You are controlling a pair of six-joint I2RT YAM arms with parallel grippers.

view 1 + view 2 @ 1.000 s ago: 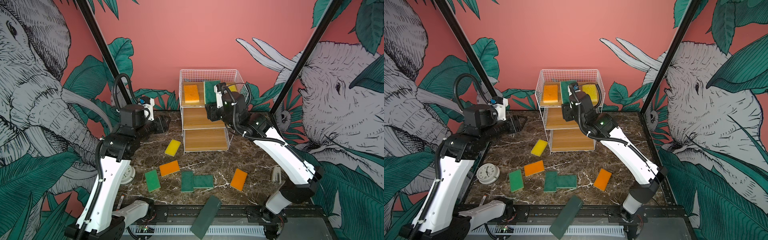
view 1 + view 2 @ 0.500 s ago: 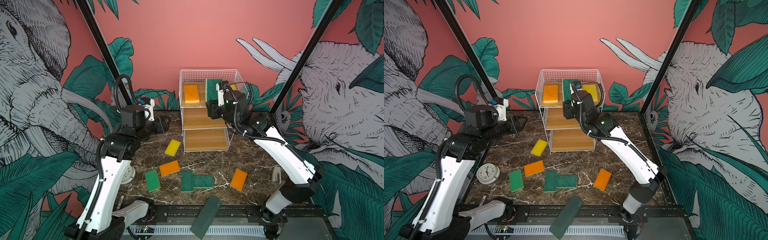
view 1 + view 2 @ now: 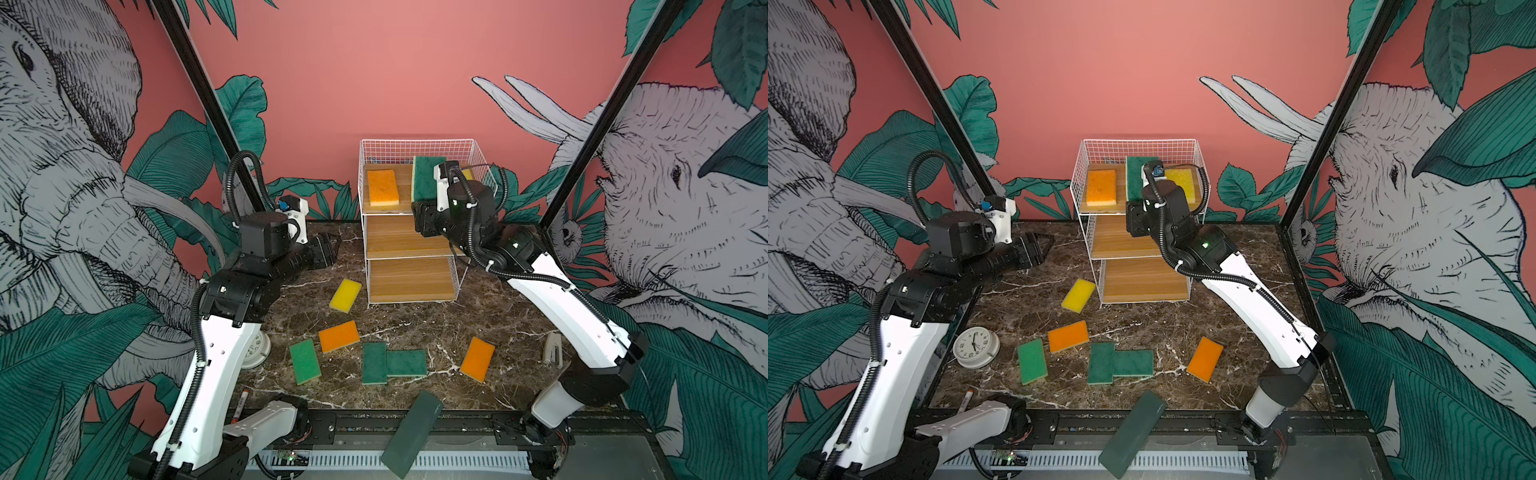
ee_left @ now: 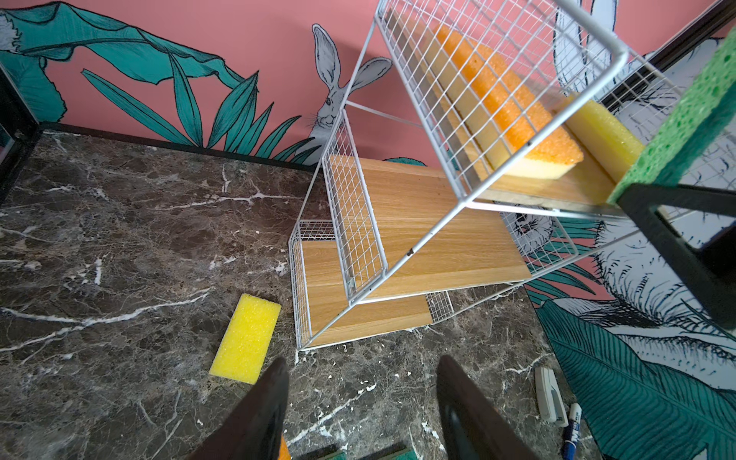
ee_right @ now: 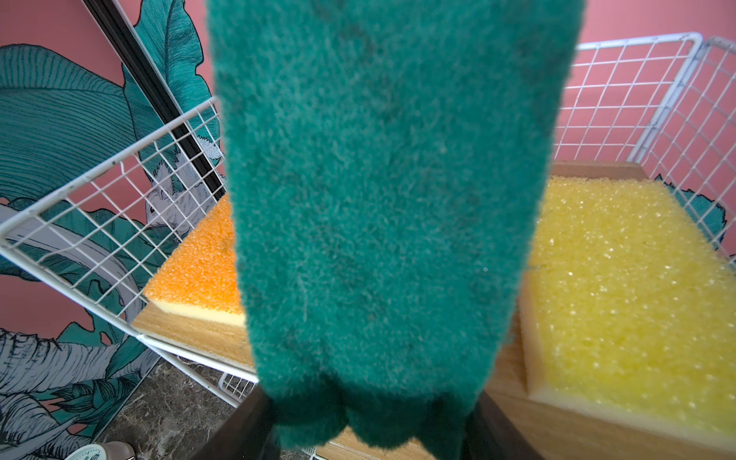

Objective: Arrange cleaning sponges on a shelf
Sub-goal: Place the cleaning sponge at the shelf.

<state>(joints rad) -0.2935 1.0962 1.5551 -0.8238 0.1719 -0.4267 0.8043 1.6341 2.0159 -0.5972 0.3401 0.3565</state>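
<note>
1. Dark green scouring fibre fills the right wrist view: the right tool (image 5: pixel 370 422) pinches a green sponge (image 5: pixel 382 191) by its near end, one finger on each side of it.
2. In both top views that sponge (image 3: pixel 424 178) hangs over the top board of the shelf (image 3: pixel 415 143), between an orange sponge (image 3: pixel 382 187) and a yellow sponge (image 3: pixel 1179 185) that lie flat on that board.
3. Whether the green sponge touches the board cannot be told.
4. Middle and bottom boards of the shelf carry nothing.
5. The left tool (image 4: pixel 360 402) hovers above the table (image 3: pixel 436 328) with its fingers spread and nothing between them, to the left of the shelf.
6. Six more sponges lie on the table: a yellow one (image 3: pixel 345 295) just beside the shelf's lower left corner, an orange one (image 3: pixel 338 336), a green one (image 3: pixel 304 360), two green ones touching in an L (image 3: pixel 392 363), and an orange one (image 3: pixel 478 359) to the right.
7. A dark green slab (image 3: pixel 411 432) rests tilted over the front rail.
8. A small clock (image 3: pixel 976 347) lies by the left arm.
</note>
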